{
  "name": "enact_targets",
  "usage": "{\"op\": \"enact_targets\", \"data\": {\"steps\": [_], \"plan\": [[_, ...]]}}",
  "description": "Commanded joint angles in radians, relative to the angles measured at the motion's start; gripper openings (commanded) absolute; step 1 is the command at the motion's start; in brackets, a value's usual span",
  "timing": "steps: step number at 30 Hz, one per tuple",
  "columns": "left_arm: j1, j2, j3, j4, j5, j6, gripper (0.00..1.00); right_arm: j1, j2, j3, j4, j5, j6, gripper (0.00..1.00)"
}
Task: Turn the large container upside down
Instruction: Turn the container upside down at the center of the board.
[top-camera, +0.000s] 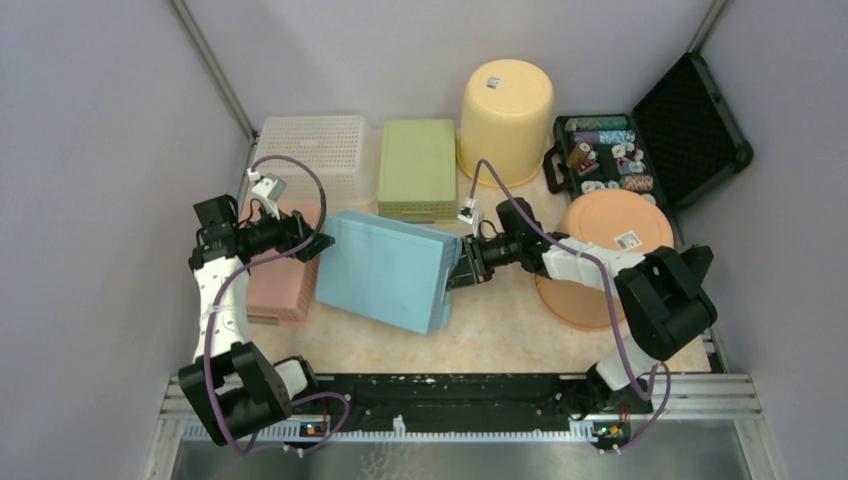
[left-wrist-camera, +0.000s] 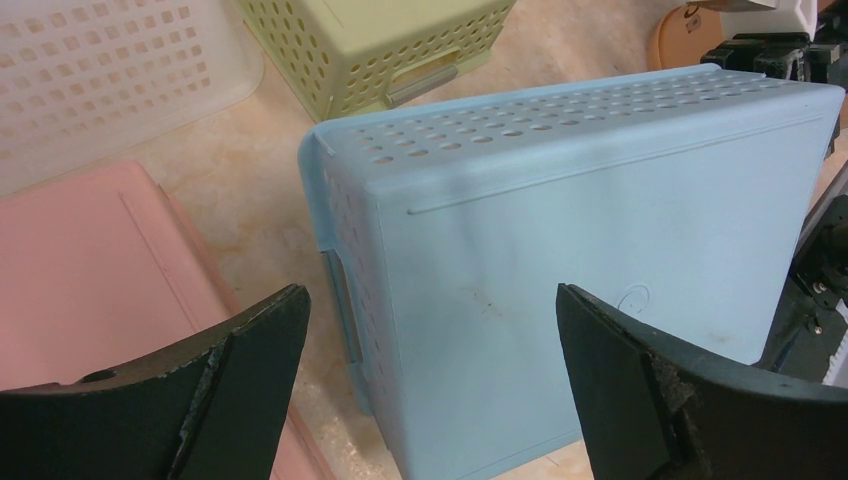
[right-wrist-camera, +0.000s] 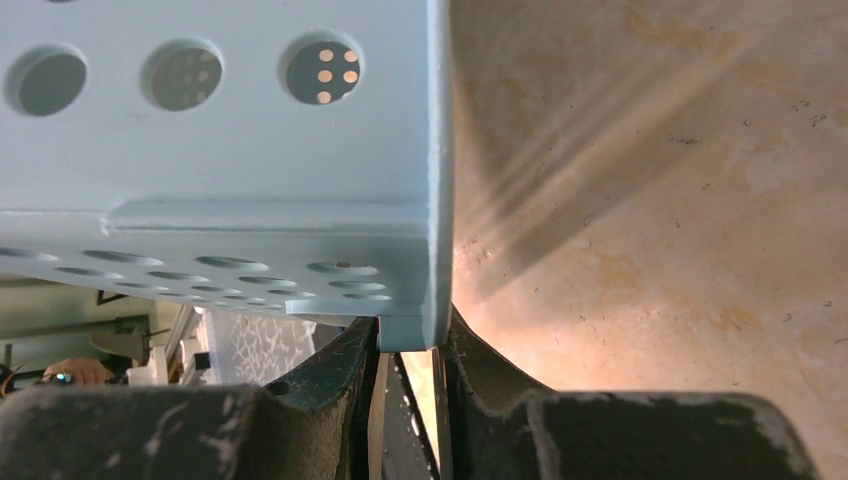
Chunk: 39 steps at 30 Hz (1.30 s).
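Right gripper (right-wrist-camera: 408, 342) pinches rim of blue container (top-camera: 385, 270); left gripper (left-wrist-camera: 430, 300) gapes

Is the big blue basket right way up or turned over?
Turned over: the blue basket shows its solid base upward, its rim pinched by the right tool. Whether it rests flat, I cannot tell.
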Motion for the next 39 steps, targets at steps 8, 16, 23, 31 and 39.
{"op": "enact_targets", "data": {"steps": [8, 16, 23, 31, 39], "plan": [[-0.002, -0.021, -0.008, 0.006, 0.004, 0.013, 0.99, 0.011, 0.04, 0.07, -0.049, -0.007, -0.057, 0.0], [-0.003, -0.015, -0.012, 0.0, -0.002, 0.031, 0.99, 0.005, 0.052, 0.088, -0.098, 0.048, -0.1, 0.01], [-0.002, 0.017, 0.0, -0.05, -0.024, 0.093, 0.99, -0.008, 0.07, 0.1, -0.112, 0.078, -0.121, 0.03], [-0.003, 0.049, -0.007, -0.077, -0.029, 0.144, 0.99, -0.01, 0.088, 0.116, -0.127, 0.087, -0.139, 0.04], [-0.003, 0.105, 0.007, -0.144, 0.047, 0.213, 0.99, -0.01, 0.09, 0.122, -0.133, 0.1, -0.151, 0.1]]}}
